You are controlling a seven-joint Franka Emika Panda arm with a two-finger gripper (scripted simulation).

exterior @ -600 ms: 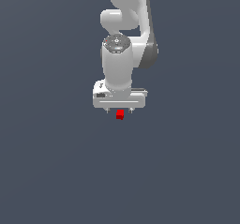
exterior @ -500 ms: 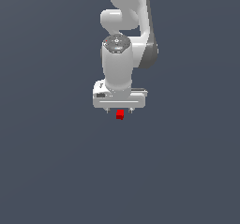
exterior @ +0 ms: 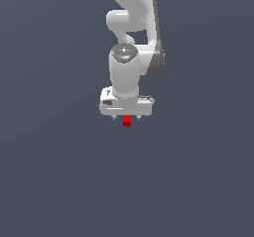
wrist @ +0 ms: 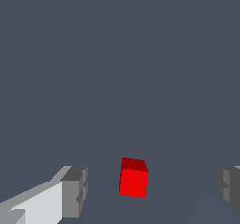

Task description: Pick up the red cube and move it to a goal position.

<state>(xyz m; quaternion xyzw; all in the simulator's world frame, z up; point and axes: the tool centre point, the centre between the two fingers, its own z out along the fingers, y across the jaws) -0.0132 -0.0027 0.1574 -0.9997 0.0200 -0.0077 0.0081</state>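
Note:
The red cube [exterior: 127,122] is a small bright-red block on the dark grey floor, directly under the white hand of the arm in the exterior view. My gripper [exterior: 127,116] hangs just above it, pointing down. In the wrist view the cube [wrist: 133,178] lies between the two grey fingertips [wrist: 75,190], with a clear gap on each side. The jaws stand wide apart and touch nothing. The gripper [wrist: 152,189] is open, and the cube sits a little nearer one finger than the other.
A uniform dark grey floor [exterior: 59,181] fills the scene around the cube. The white arm [exterior: 131,28] rises behind the hand towards the top of the exterior view. No goal marker shows.

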